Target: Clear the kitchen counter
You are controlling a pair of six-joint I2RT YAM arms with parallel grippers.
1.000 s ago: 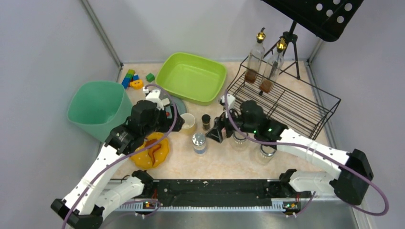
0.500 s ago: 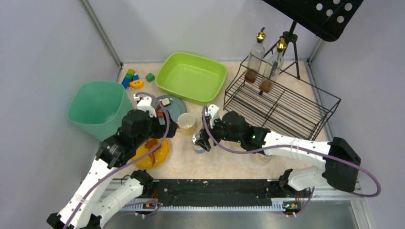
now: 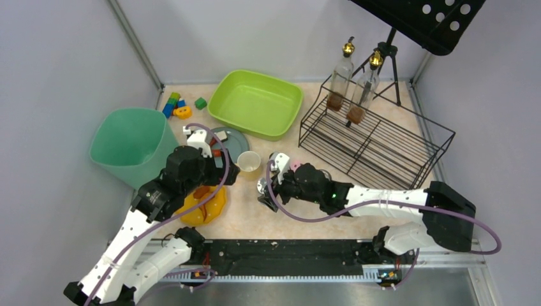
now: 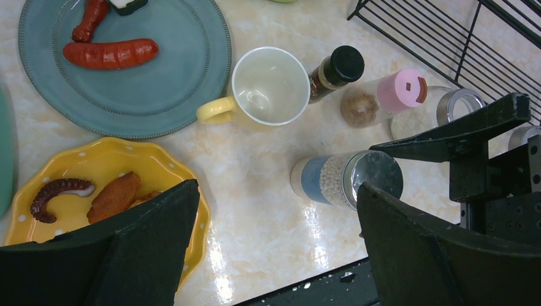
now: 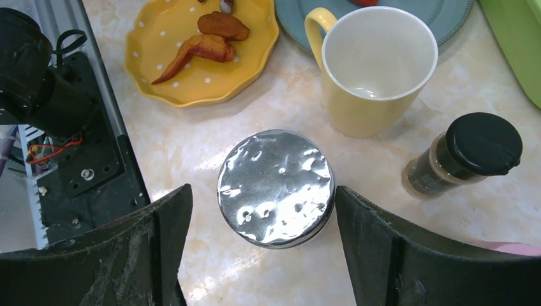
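Since R gripper (image 3: 268, 189) hangs over the jar (image 5: 275, 188) w/ jaws apart, one each side of the lid and nothing held, the step looks like a slanted grab. To do it well: centre on the lid, drop till the pads sit below the rim on the body, close gently, lift straight up. Mug (image 5: 363, 115) and spice jar (image 5: 462, 156) stand just beside, so no sideways swing.

L gripper (image 4: 274, 204) is also apart and empty, over bare counter (image 3: 287, 223), which runs from the rail (image 3: 281, 255) to the back walls under everything.

- Jar: round, clear sides, blue label, white grains, crinkly shiny lid, prob. slippery.
- Mug: smooth pale yellow, empty.
- Spice jar: black cap.
- Farther: scalloped dotted yellow plate (image 4: 147, 162), ribbed-rim teal plate (image 4: 127, 89), glossy green tub (image 3: 255, 102), black wire rack (image 3: 376, 137).
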